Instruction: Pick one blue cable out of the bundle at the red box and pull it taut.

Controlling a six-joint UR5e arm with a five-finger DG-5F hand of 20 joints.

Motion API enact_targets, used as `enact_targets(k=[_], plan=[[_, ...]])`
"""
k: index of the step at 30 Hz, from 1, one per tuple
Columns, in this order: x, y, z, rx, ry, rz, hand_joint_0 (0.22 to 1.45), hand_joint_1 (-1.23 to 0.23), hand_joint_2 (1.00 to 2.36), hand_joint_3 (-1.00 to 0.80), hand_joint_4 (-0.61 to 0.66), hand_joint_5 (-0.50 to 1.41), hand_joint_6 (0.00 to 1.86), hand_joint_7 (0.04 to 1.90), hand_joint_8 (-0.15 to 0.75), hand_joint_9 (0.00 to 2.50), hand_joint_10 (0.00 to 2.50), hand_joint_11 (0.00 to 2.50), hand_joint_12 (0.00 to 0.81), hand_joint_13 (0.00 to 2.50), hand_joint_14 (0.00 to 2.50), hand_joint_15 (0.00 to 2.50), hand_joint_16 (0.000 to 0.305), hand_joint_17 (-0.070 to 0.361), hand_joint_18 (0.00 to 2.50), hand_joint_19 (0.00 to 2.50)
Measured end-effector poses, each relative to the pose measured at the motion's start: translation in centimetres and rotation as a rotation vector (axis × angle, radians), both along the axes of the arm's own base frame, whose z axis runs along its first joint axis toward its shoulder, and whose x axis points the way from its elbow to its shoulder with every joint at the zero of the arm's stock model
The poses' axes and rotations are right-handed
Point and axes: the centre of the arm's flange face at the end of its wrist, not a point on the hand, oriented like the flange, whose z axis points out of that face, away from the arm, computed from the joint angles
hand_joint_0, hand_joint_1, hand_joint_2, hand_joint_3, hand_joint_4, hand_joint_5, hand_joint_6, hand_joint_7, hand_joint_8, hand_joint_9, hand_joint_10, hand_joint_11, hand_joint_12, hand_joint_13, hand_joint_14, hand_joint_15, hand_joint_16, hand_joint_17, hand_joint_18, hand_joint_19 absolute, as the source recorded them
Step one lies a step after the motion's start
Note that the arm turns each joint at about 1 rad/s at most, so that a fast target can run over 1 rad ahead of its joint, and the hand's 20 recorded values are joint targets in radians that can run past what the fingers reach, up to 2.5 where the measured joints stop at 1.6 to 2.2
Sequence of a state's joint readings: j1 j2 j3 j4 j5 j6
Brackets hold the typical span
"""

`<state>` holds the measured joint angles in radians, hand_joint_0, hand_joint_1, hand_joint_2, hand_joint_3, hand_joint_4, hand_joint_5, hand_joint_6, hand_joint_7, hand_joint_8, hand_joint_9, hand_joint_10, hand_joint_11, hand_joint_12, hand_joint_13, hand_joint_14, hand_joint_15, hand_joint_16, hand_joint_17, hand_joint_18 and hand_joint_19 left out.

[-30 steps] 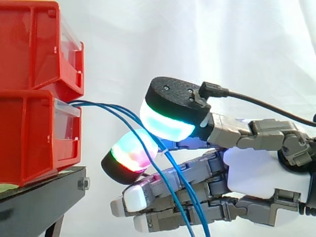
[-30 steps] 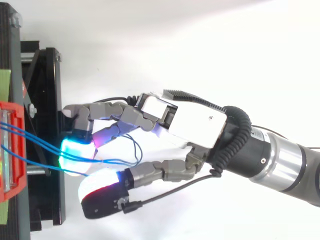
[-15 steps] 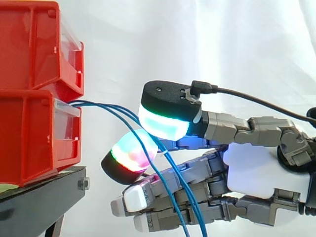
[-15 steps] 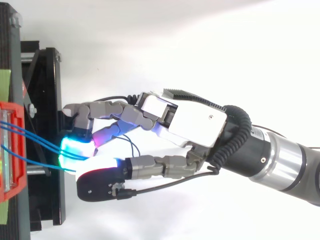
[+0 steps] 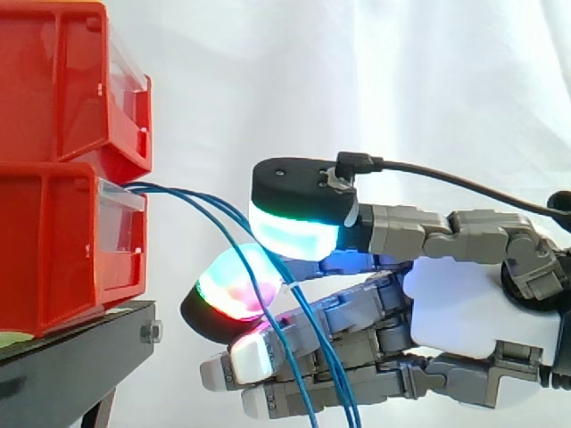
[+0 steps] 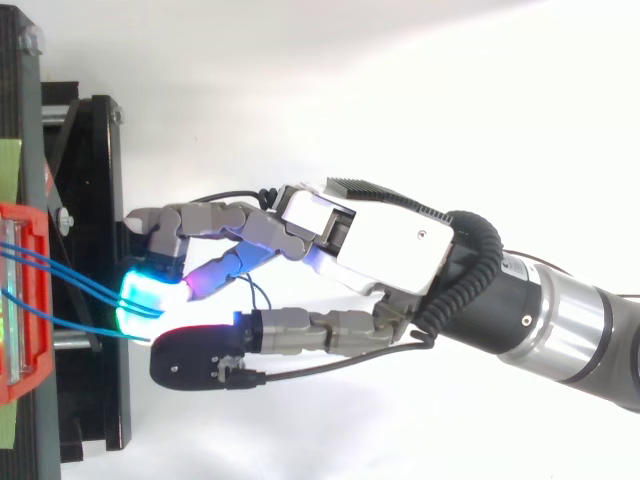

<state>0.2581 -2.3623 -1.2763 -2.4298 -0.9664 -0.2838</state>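
Observation:
Several thin blue cables [image 5: 192, 198] come out of the lower red box [image 5: 53, 245] and curve down to the right, passing across my hand [image 5: 464, 312]. The thumb's pad [image 5: 294, 230], glowing green and white, sits over a finger's pad [image 5: 234, 287] that glows green and red. The two pads meet with a blue cable pinched between them. The other cables run on down in front of the lower fingers [image 5: 268, 361]. From above, the cables [image 6: 70, 283] lead from the box rim [image 6: 20, 300] to the glowing fingertips [image 6: 150, 298], with the thumb [image 6: 195, 362] close beside them.
A second red box [image 5: 53, 80] is stacked on the lower one. Both rest on a black stand [image 5: 71, 357] at the left. A white curtain hangs behind. The arm [image 6: 560, 330] comes in from the right.
The thumb has swung in and down towards the finger pads, closing the gap onto the cable. The finger pad dropped a little. The palm and arm stayed put.

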Motion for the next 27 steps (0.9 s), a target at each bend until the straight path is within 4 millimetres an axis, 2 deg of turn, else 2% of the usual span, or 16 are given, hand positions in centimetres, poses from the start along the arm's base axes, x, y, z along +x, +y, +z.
enact_targets(k=[12,21,23,27], plan=[[0.0,-0.01,0.0,0.0,0.0,0.0,0.63,-0.49,1.02,-0.05,0.28,-0.06,0.5,1.38,0.355,0.93,0.02,0.61,0.414,0.37,0.0,0.09,0.052,0.118,0.29,0.14],[0.0,0.08,0.01,-0.001,0.0,0.001,0.65,-0.67,1.02,0.0,0.26,-0.08,0.52,1.37,0.355,0.93,0.02,0.67,0.408,0.41,0.0,0.1,0.05,0.113,0.34,0.13],[0.0,0.16,0.01,0.0,0.0,0.002,0.64,-0.72,1.02,0.0,0.25,-0.1,0.57,1.29,0.35,0.91,0.02,0.69,0.408,0.41,0.0,0.09,0.05,0.113,0.35,0.12],[0.0,0.29,0.01,0.0,0.0,0.004,0.64,-0.75,1.02,-0.02,0.24,-0.12,0.61,1.25,0.346,0.89,0.02,0.69,0.405,0.4,0.0,0.09,0.05,0.113,0.34,0.11]])
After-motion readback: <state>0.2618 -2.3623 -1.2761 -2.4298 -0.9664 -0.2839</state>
